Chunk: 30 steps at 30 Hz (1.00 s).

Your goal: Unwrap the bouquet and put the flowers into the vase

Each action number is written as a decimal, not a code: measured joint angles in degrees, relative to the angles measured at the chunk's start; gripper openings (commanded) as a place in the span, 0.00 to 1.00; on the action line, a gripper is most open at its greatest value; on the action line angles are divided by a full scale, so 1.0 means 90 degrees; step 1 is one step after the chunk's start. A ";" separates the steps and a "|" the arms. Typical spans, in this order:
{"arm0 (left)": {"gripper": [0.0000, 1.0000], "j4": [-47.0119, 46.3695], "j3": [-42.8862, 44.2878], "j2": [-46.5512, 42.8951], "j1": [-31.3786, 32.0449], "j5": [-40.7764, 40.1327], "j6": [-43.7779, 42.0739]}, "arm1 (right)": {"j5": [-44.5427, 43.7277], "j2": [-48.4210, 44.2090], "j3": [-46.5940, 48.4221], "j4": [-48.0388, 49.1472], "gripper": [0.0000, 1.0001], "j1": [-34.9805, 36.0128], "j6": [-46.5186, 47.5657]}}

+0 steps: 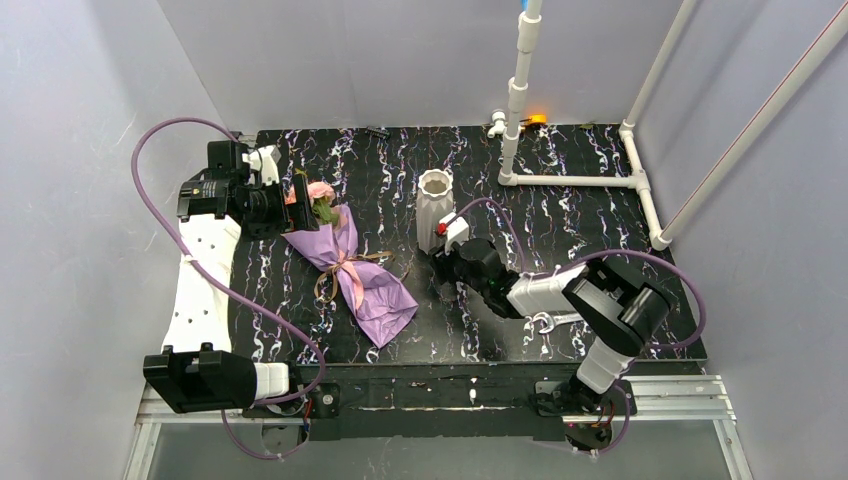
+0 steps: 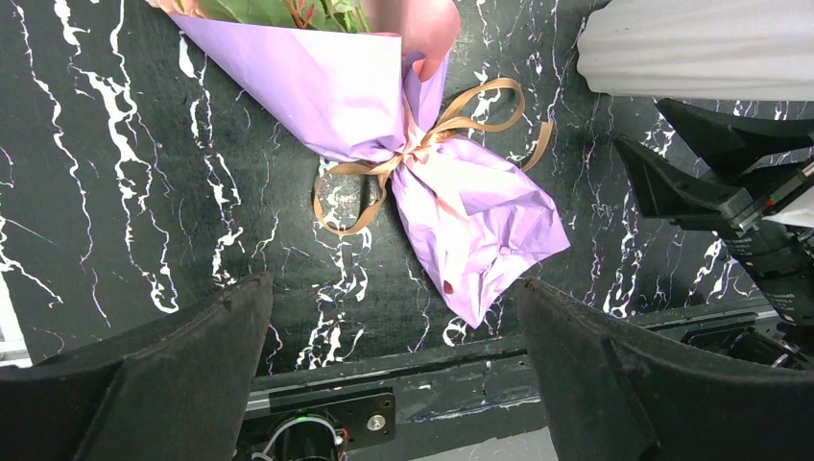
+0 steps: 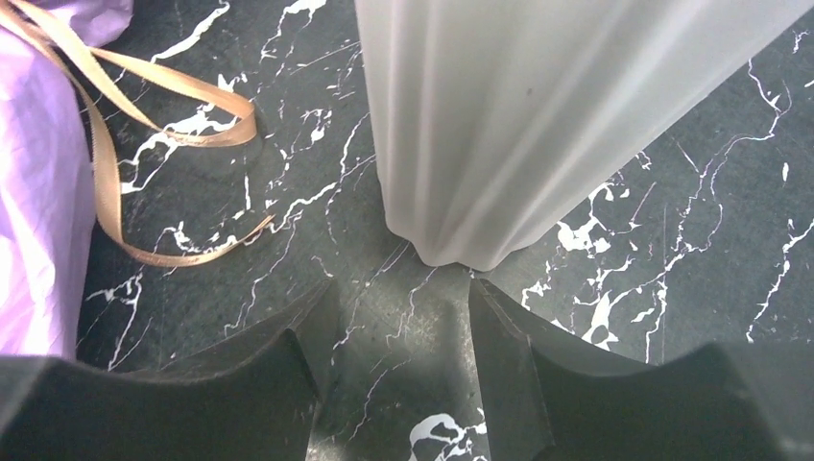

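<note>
- From above, we see the bouquet (image 1: 345, 265) lying wrapped and tied on the black marbled bench (image 1: 560, 220), its blooms next to the left gripper (image 1: 290, 205). The vase (image 1: 434, 205) stands upright to its right, with the right gripper (image 1: 447, 240) low by its foot.
- On the left wrist view, the left gripper (image 2: 394, 307) is spread wide above the ribbon (image 2: 341, 216), holding nothing.
- On the right wrist view, the right gripper (image 3: 401, 298) is parted and empty, its tips just short of the vase (image 3: 538, 115) base.
</note>
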<state>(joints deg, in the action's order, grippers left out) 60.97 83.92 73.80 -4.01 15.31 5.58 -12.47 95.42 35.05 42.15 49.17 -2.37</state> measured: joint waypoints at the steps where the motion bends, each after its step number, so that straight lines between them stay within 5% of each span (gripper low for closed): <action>1: 1.00 0.0010 0.0015 0.0000 0.0000 0.0000 0.0000 | -0.0044 0.0051 0.0024 0.0034 0.60 0.0000 -0.0010; 30: 1.00 0.0090 0.0015 -0.0002 0.0000 0.0002 0.0117 | -0.0916 0.1787 0.1523 0.0476 0.58 0.0005 -0.0180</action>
<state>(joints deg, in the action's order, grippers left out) 61.78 84.05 73.78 -4.01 15.33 6.63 -20.71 111.50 48.75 46.44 49.21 -3.99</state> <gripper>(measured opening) 0.995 0.577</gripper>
